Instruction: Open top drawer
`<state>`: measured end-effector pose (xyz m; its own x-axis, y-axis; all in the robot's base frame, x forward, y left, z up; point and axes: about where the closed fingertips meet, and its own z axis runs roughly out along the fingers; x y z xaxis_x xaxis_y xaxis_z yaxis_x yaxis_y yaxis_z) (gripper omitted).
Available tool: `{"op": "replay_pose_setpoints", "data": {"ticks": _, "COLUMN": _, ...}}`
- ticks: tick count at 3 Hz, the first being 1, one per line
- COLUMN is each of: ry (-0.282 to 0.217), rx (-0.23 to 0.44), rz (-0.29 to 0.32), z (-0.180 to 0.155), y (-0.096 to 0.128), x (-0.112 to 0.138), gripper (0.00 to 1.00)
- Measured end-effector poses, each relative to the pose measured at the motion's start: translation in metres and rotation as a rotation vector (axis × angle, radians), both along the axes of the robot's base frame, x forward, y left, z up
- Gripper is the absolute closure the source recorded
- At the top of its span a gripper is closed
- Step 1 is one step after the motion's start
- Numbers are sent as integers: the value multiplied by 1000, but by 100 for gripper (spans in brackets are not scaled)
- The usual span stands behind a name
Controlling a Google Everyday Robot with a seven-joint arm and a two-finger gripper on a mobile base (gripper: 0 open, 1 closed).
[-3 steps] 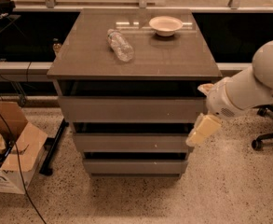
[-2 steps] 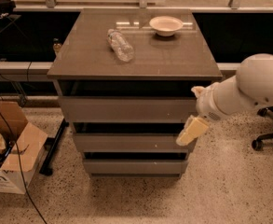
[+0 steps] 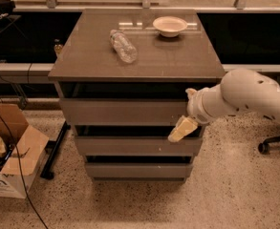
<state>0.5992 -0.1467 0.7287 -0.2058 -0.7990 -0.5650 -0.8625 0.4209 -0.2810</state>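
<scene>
The top drawer is the widest and tallest of three plain grey handleless fronts, right under the cabinet's top. It stands slightly forward of the dark gap above it. My gripper comes in from the right on a white arm. Its cream tip sits at the lower right corner of the top drawer front, over the gap above the middle drawer. The smallest drawer is at the bottom.
A clear plastic bottle lies on the cabinet top, and a white bowl stands behind it. An open cardboard box and cables are on the floor at the left. A chair base is at the right.
My arm and gripper have moved left, from beside the cabinet's right edge to in front of the top drawer's lower right corner. The drawers look unchanged.
</scene>
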Motion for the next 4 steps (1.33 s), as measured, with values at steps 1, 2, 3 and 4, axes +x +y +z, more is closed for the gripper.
{"op": "replay_pose_setpoints", "data": {"ticks": 1, "ry": 10, "rx": 16, "rz": 1, "z": -25, "y": 5, "x": 24, "gripper": 0}}
{"op": "replay_pose_setpoints", "data": {"ticks": 2, "ry": 42, "rx": 22, "rz": 1, "z": -49, "y": 6, "x": 44, "gripper": 0}}
{"op": "replay_pose_setpoints", "data": {"ticks": 3, "ry": 78, "rx": 12, "rz": 7, "z": -67, "y": 4, "x": 60, "gripper": 0}}
{"op": "replay_pose_setpoints", "data": {"ticks": 4, "ry": 119, "rx": -27, "rz": 51, "z": -74, "y": -2, "x": 59, "gripper": 27}}
